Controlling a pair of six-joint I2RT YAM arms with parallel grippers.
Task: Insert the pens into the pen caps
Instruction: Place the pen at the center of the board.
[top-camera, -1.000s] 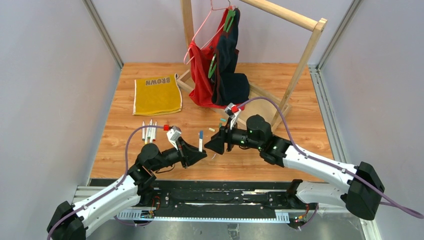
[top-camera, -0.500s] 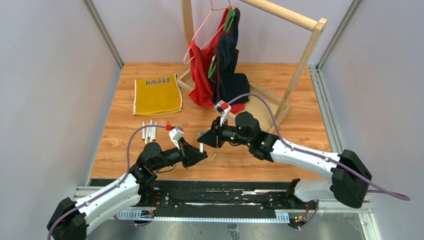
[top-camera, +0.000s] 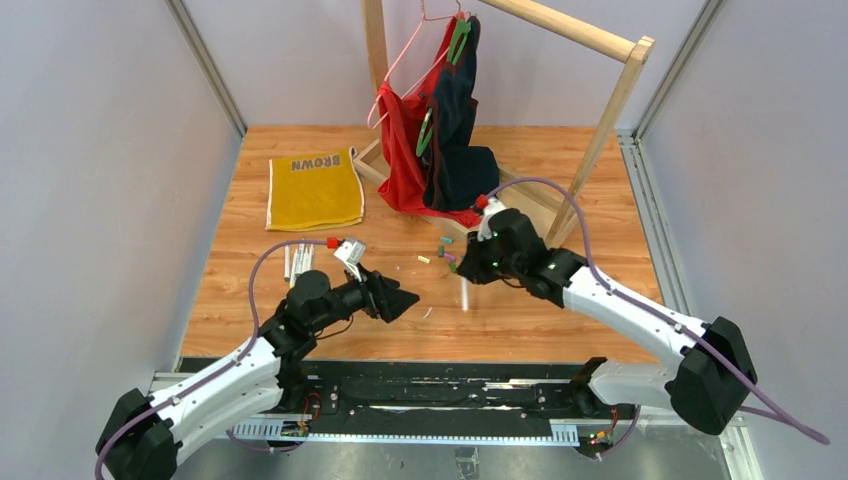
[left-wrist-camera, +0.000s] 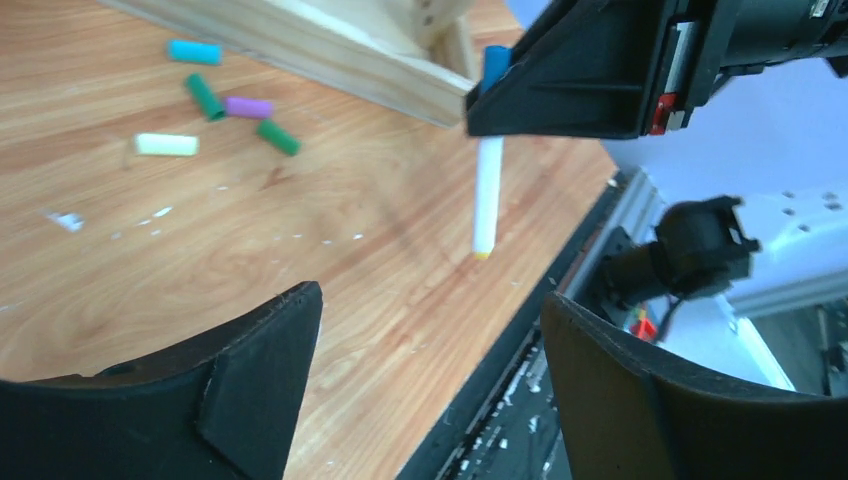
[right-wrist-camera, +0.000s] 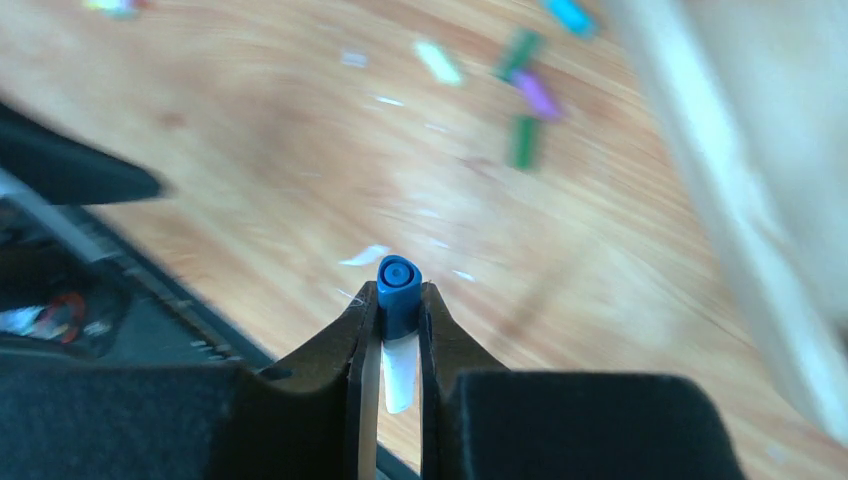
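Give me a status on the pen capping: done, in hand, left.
Done: one pen appears to wear a blue cap. In hand: the right gripper is shut on that pen, holding it off the table; the left gripper is open and empty. Left: five loose caps lie on the wood, and more pens lie at the left.

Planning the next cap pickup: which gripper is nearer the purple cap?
Right. The right gripper, shut on a pen, hangs just beside the purple cap; the left gripper sits open, farther off to its near-left.
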